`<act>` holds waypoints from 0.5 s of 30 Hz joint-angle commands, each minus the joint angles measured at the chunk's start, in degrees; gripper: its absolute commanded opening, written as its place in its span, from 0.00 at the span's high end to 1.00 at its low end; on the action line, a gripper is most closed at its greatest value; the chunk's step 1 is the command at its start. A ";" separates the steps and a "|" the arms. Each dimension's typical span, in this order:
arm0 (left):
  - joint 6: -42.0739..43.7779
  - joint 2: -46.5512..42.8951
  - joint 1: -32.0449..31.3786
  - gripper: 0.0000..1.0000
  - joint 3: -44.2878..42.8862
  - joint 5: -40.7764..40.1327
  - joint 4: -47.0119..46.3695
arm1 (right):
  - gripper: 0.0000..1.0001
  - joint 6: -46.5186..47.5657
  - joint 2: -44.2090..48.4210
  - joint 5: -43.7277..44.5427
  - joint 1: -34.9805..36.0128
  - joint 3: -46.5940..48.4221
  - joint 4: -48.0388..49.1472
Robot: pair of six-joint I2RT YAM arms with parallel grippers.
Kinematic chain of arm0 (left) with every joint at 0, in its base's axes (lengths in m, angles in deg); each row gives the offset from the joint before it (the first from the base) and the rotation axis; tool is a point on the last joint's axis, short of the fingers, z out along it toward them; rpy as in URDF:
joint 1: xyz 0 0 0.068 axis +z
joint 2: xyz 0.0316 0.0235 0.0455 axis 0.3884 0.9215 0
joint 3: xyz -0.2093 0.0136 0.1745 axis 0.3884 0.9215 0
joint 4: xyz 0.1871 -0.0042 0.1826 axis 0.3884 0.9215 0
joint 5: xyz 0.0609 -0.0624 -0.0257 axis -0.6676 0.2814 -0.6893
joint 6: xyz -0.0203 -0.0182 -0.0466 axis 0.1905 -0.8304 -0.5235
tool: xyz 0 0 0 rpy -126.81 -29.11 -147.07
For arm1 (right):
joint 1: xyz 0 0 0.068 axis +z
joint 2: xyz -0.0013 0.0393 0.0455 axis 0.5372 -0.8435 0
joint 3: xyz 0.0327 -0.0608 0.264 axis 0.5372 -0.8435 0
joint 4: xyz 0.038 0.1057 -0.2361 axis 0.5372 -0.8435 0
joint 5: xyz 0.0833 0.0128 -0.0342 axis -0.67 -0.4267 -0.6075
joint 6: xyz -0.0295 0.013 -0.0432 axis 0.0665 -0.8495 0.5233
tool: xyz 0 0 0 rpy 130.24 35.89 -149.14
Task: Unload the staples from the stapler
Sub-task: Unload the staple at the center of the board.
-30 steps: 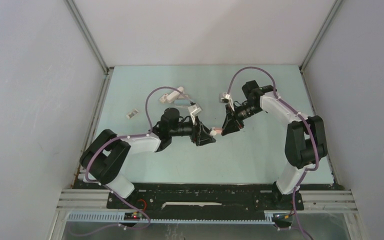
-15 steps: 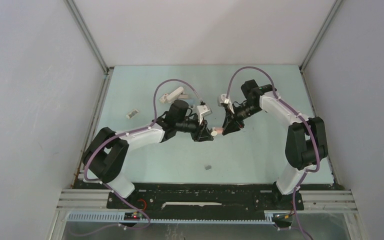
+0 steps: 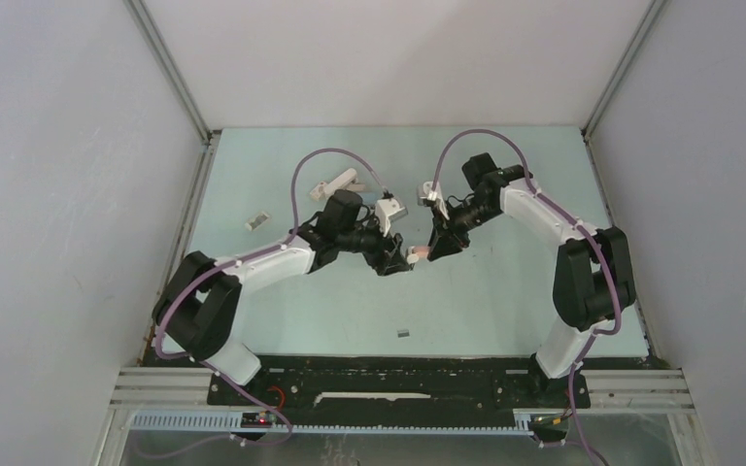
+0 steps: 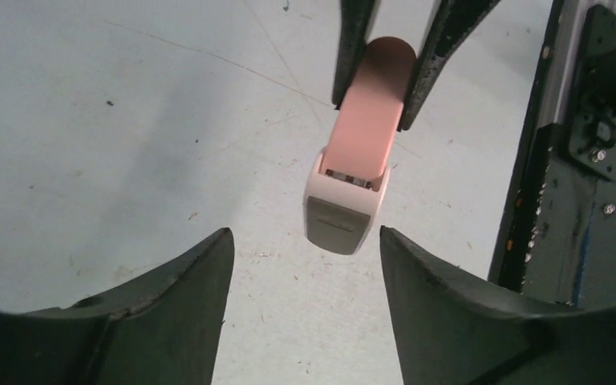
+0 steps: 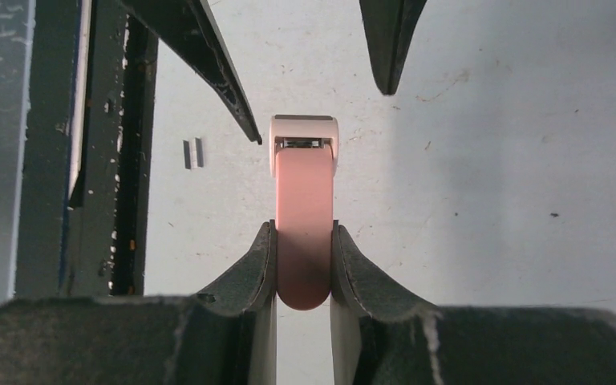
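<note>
Pinching the rounded rear of the pink stapler (image 5: 304, 200) from both sides, the right gripper (image 5: 303, 234) carries it clear above the table (image 3: 505, 291), nose toward the left gripper (image 4: 303, 239). That gripper's fingers stand spread, one on each side of the stapler's white nose cap, touching neither side. A short piece of staples (image 5: 193, 153), apparently split into two slivers, lies loose and flat on the table, on its near side and well apart from both grippers. Metal shows in the slot behind the nose cap, but whether more staples sit in the magazine cannot be told from these views. Assessment: the stapler is light, rigid, smooth-sided plastic and is liable to twist in a two-point hold, so any pull on the nose should run straight along its length. The staples are nearly weightless and stiff, yet brittle along their glued joints, and a hard squeeze would likely break the strip. The best hold is across the long sides, taken low, with the fingertips down at the table surface.
</note>
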 commanded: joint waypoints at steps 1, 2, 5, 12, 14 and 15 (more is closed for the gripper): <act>-10.53 -5.90 0.96 0.23 4.33 0.10 -10.68 | 1.00 -6.04 3.05 -4.04 0.34 -1.08 0.65; -11.23 -6.97 0.94 0.20 5.20 -0.02 -12.32 | 1.00 -6.72 3.18 -4.48 0.38 -1.24 0.96; -12.22 -10.34 1.44 0.17 6.74 -1.27 -12.85 | 1.00 -8.34 3.33 -4.51 -0.02 -1.37 1.05; -14.06 -23.67 5.13 0.10 14.23 -11.44 -13.71 | 1.00 -10.46 4.51 -5.43 -4.40 -1.27 -0.48; -13.36 -27.99 6.05 0.02 16.27 -17.79 -12.80 | 1.00 -11.00 5.14 -4.92 -5.78 -1.31 -0.98; -12.73 -30.01 6.59 0.01 17.03 -20.59 -11.87 | 1.00 -11.55 5.45 -4.47 -6.46 -1.32 -0.90</act>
